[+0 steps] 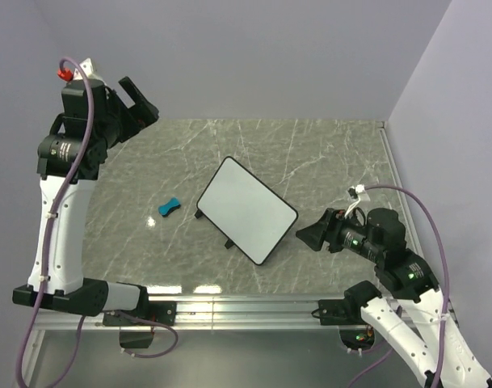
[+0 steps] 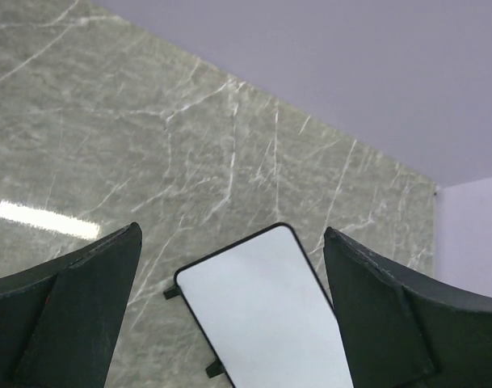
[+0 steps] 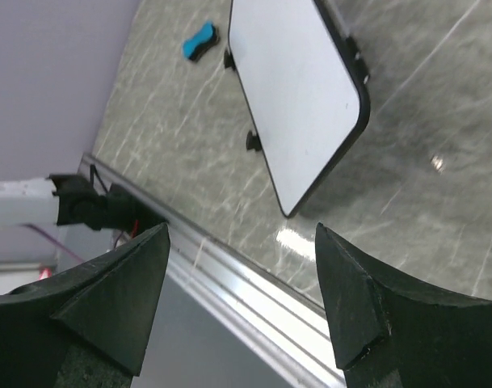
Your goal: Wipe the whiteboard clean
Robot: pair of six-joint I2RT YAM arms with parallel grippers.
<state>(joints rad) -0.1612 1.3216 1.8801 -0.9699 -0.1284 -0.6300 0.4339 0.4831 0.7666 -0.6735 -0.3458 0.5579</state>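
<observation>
The whiteboard lies flat and askew in the middle of the marble table, its white face blank with no scribbles. It also shows in the left wrist view and in the right wrist view. The small blue eraser block lies on the table just left of the board, and shows in the right wrist view. My left gripper is raised high at the back left, open and empty. My right gripper hovers well above the table, just right of the board's near corner, open and empty.
A metal rail runs along the table's near edge. Lilac walls close the back and right sides. A strip of glare lies on the marble.
</observation>
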